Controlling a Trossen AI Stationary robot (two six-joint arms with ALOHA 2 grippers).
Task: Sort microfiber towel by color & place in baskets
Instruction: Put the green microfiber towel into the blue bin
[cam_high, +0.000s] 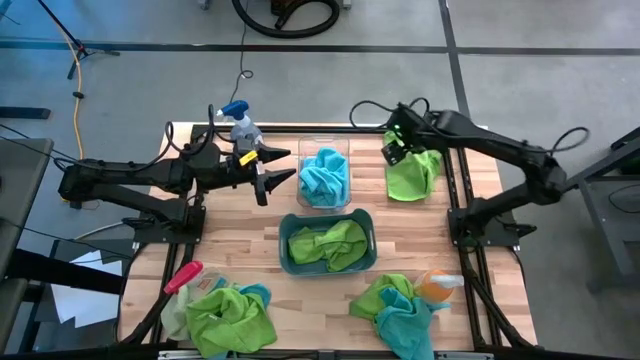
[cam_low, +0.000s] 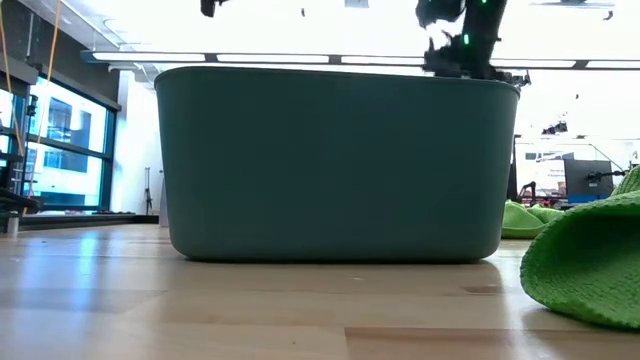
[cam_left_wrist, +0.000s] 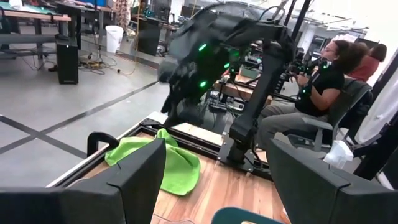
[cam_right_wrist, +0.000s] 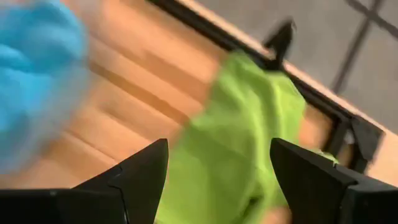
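A lime green towel lies loose at the table's far right. My right gripper hangs above its far edge, tilted downward, fingers open; in the right wrist view the towel shows between them, untouched. My left gripper is open and level at the far left, beside the clear basket, which holds turquoise towels. The dark teal basket at the table's middle holds lime green towels. Mixed green and turquoise towels lie heaped at the near left and near right.
A spray bottle with a blue trigger stands at the far left behind my left gripper. A pink-handled brush lies by the near-left heap. An orange object sits by the near-right heap. A person sits beyond the table's right side.
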